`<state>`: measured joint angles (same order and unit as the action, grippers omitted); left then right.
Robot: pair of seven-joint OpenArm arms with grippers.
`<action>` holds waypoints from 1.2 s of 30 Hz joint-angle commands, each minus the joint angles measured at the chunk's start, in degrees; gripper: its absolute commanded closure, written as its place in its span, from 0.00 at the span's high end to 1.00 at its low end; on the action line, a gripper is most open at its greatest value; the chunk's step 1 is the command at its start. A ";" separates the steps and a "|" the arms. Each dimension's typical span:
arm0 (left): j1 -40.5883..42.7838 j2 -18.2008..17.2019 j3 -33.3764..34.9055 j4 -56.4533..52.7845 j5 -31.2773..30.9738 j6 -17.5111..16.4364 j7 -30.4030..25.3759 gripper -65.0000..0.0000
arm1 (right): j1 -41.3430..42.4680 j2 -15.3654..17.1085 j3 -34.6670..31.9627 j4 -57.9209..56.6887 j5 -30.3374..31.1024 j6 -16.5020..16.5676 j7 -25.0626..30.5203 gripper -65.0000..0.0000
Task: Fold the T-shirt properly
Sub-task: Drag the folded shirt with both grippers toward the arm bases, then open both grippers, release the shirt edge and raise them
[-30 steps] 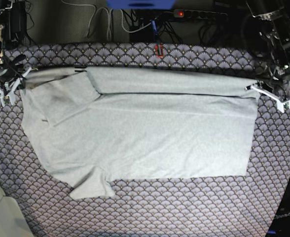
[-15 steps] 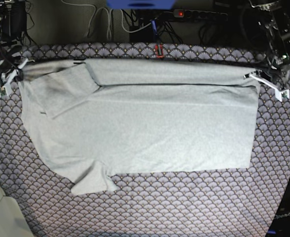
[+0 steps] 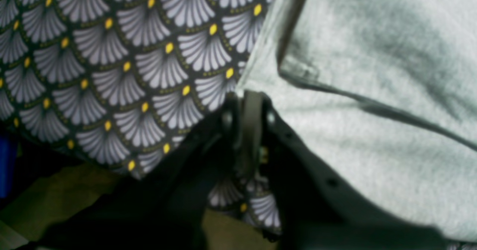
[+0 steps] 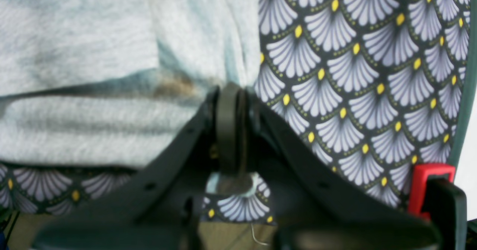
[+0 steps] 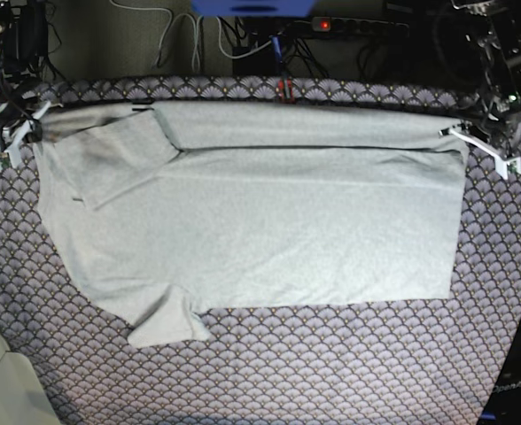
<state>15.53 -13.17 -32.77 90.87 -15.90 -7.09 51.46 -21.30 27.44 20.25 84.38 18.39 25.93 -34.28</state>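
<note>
I had the large plain light grey cotton T-shirt (image 5: 260, 221) spread across the purple fan-patterned tabletop (image 5: 331, 372), its far edge folded over. The right end effector (image 4: 229, 93) pinched its left corner; I couldn't tell the left end effector's (image 3: 248, 97) grip. Sleeves and crosswise folds remained.

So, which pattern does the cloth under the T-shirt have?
The tablecloth has pale fan-shaped scales with yellow dots on a dark ground, clearest in the left wrist view.
</note>
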 commanded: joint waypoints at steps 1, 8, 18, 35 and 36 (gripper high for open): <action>-0.01 -1.12 -0.32 0.78 0.65 0.46 -0.69 0.17 | -0.28 0.91 0.63 0.32 -0.77 -0.04 -0.84 0.00; -0.28 -1.12 -0.59 0.95 1.00 -6.23 -0.69 0.66 | 0.33 1.35 0.63 0.41 -0.85 -0.04 -8.66 0.14; -0.63 -2.00 -0.68 0.95 0.82 -6.58 -0.78 0.78 | -0.28 1.97 0.19 0.50 -0.85 -0.04 -9.63 0.22; -5.02 -2.79 -6.13 0.95 0.74 -6.75 -0.69 0.79 | 0.33 2.84 9.77 6.65 -0.85 -0.04 -9.63 0.22; -5.11 -2.79 -6.13 0.95 0.74 -6.75 -0.69 0.79 | -0.02 2.84 9.51 7.71 -0.85 -0.04 -9.63 0.22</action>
<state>10.79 -15.07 -38.59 90.76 -15.09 -13.76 51.51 -21.26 29.47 29.63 91.35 17.02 25.78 -44.40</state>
